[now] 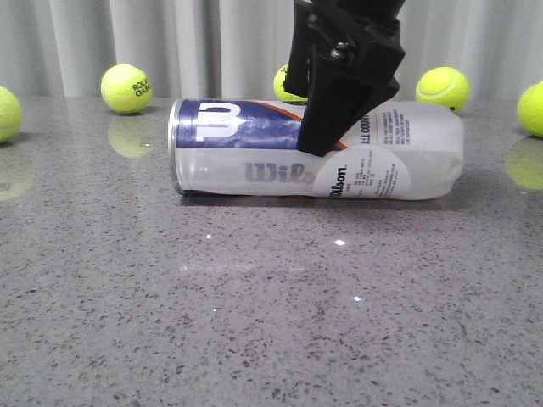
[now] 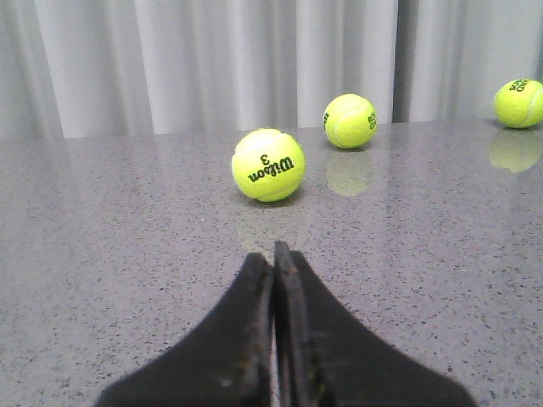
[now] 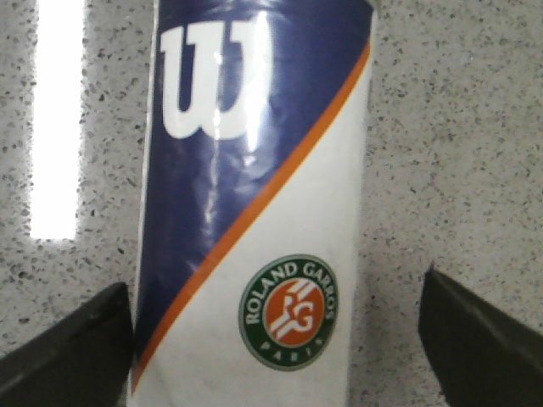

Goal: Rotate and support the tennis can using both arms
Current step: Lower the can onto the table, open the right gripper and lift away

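The tennis can point(image 1: 254, 161) lies on its side on the grey speckled table point(image 1: 271, 322), silver rim to the left, white, navy and orange Wilson label facing me. My right gripper point(image 1: 327, 140) comes down from above over the can's middle. In the right wrist view it point(image 3: 271, 288) is open and straddles the can point(image 3: 254, 212). One finger point(image 3: 93, 339) is at the can's side, the other point(image 3: 475, 339) stands well apart from it. My left gripper point(image 2: 274, 250) is shut and empty, low over bare table; it does not show in the front view.
Several yellow-green tennis balls lie along the back by the grey curtain: two point(image 1: 126, 88) at the left, two point(image 1: 442, 87) at the right, one point(image 1: 288, 85) behind the can. In the left wrist view a Wilson ball point(image 2: 268, 164) lies just ahead of the fingers, with others point(image 2: 350, 120) farther off.
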{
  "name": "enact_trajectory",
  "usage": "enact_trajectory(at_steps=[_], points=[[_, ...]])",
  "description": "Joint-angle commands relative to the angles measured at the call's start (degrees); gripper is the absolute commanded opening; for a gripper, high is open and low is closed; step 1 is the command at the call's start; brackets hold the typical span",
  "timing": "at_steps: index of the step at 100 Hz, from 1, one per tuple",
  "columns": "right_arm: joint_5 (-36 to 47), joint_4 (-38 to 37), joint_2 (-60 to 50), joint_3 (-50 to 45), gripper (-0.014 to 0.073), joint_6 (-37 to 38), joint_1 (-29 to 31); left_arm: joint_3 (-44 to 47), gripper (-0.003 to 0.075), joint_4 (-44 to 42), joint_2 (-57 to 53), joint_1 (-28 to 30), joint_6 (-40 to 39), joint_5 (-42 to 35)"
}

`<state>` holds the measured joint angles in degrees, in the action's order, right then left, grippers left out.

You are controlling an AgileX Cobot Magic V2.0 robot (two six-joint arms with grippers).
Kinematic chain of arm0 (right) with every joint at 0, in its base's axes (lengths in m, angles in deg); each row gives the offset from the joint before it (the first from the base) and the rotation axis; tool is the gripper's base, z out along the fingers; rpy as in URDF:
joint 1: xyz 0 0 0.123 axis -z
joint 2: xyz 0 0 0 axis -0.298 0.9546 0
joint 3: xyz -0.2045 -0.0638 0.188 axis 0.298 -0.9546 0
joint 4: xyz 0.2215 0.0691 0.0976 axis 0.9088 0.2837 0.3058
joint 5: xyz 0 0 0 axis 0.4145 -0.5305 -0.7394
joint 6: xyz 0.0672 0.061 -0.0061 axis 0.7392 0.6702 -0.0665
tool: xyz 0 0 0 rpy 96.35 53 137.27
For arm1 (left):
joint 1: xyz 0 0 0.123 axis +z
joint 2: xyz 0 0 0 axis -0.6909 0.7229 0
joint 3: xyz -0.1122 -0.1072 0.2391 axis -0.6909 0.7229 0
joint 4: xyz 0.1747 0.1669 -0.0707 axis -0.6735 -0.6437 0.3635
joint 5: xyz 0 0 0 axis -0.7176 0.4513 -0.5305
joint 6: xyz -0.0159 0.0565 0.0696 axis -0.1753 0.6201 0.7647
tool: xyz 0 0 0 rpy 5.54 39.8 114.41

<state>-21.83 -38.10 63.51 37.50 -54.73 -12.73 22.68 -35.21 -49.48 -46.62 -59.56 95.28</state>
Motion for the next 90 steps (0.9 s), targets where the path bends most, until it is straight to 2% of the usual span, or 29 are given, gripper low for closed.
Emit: enact_trajectory(at_steps=[1,66,90], points=[[0.6,0.6,-2.9,1.8,0.0646,0.1,0.1,2.7,-0.0021,0.5,-2.2,0.3,-0.4,-4.8],[-1.5,0.6,-3.6,1.8,0.0646,1.2,0.1,2.7,-0.0021,0.5,-2.2,0.3,-0.4,-4.8],[1.4,0.6,-9.4,1.9,0.0646,13.0,0.2,2.7,-0.0021,0.5,-2.2,0.3,-0.4,-4.8]])
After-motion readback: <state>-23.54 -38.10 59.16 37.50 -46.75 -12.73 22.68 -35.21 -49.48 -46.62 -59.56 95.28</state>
